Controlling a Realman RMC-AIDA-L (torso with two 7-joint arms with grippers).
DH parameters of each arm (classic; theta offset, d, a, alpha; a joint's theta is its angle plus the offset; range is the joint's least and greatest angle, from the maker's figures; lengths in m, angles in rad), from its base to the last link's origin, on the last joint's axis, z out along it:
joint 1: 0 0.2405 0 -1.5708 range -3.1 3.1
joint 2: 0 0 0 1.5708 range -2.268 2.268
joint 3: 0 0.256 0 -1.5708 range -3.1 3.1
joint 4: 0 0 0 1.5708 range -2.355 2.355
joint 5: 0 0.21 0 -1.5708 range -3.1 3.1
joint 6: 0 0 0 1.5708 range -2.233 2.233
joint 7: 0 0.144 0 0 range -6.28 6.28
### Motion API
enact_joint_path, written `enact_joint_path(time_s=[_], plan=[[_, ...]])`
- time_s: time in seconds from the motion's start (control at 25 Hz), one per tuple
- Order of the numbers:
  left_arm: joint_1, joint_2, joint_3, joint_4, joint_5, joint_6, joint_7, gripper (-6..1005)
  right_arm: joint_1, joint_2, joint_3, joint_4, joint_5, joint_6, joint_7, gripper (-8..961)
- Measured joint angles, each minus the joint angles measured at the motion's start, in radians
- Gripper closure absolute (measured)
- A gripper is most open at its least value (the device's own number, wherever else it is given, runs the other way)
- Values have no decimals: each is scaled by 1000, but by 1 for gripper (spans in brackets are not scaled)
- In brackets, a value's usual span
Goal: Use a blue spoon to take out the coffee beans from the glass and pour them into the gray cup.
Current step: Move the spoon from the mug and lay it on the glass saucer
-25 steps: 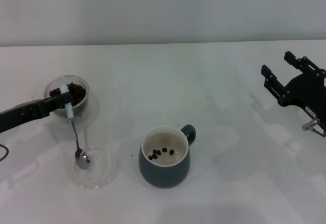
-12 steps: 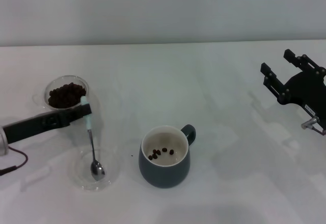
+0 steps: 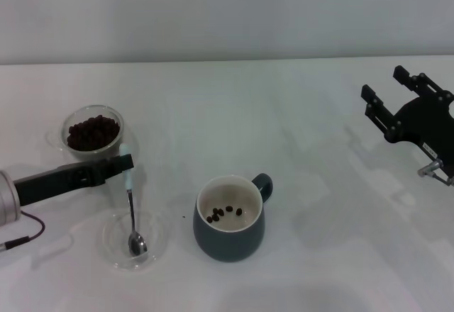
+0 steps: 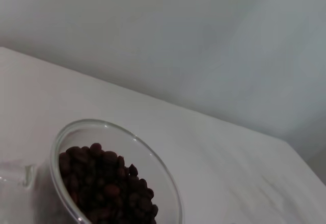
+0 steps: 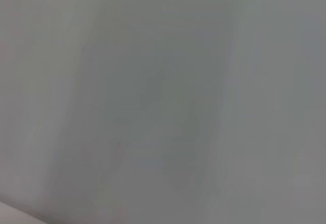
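— The left gripper [image 3: 126, 166]?
— Clamped on the blue spoon [image 3: 130, 202] at its pale handle; the bowl rests in the shallow clear dish [image 3: 135, 240].
— And the right gripper [image 3: 386, 110]?
— Parked apart, fingers spread.
— The wrist view?
— Only the glass [image 4: 109, 175] of coffee beans [image 4: 109, 188]; the gray cup [image 3: 230, 220] shows from the head alone.

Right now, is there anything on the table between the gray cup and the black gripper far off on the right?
Nothing: the head view shows bare table between the gray cup and the right gripper.

A white table [image 3: 298, 113] meets a plain pale grey wall [image 3: 227, 14].
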Motion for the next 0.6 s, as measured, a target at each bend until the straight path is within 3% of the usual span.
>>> enact_joint_path(time_s=[0.6], plan=[[-8, -4, 0, 1, 40, -19, 7, 872, 13, 2, 0, -8, 0, 6, 1, 319]])
